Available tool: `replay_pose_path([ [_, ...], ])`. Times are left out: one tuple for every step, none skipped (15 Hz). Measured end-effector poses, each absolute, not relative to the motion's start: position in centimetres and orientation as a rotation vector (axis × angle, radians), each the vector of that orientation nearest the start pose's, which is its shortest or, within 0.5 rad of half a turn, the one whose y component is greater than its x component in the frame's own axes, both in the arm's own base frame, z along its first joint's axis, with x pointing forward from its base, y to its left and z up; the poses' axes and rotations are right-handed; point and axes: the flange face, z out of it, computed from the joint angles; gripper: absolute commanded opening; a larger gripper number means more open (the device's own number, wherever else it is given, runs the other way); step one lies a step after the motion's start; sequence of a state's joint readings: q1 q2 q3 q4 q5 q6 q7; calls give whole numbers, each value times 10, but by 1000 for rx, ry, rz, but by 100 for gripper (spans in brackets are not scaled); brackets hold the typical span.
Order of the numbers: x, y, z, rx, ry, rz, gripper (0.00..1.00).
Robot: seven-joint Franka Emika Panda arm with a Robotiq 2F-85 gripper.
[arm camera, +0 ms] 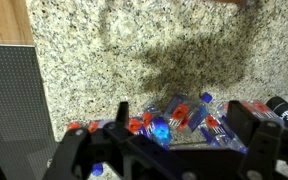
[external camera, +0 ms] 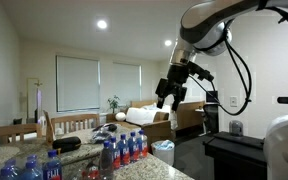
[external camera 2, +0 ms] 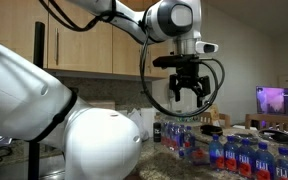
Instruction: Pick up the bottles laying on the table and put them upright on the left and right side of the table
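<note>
The gripper [external camera: 172,92] hangs high over the table [arm camera: 164,40], jaws spread wide and holding nothing. In both exterior views it is well above the bottles. Upright bottles [external camera: 124,148] stand grouped on the table below it, red and blue labels showing; in an exterior view they run in a row to the right [external camera 2: 234,152]. In the wrist view, bottles [arm camera: 184,118] sit grouped on the speckled top at the near edge, touching one another, blue caps visible. A dark panel [arm camera: 9,100] borders the table on the left.
</note>
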State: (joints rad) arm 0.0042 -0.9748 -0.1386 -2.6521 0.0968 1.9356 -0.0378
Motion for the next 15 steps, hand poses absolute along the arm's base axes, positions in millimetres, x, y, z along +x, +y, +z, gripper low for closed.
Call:
replay_pose_path([
  [287,-38,537,-2921,108,-388,100],
  [287,-38,537,-2921,108,-388,100],
  [287,-38,537,-2921,108,-388,100],
  [287,-38,537,-2921,108,-388,100],
  [287,-38,537,-2921,108,-388,100],
  [287,-38,537,-2921,107,-387,100],
  [288,-36,537,-2923,102,-383,100],
  [290,-33,537,-2921,91,-375,100],
  [295,-26,536,-2915,70,-361,100],
  [301,-15,536,-2907,42,-350,100],
  [308,-2,534,-2898,14,-351,100],
  [317,14,532,-2888,-10,-363,100],
  [327,32,529,-2880,-22,-386,100],
  [337,53,524,-2870,-1,-429,100],
  [347,73,519,-2861,44,-481,100],
])
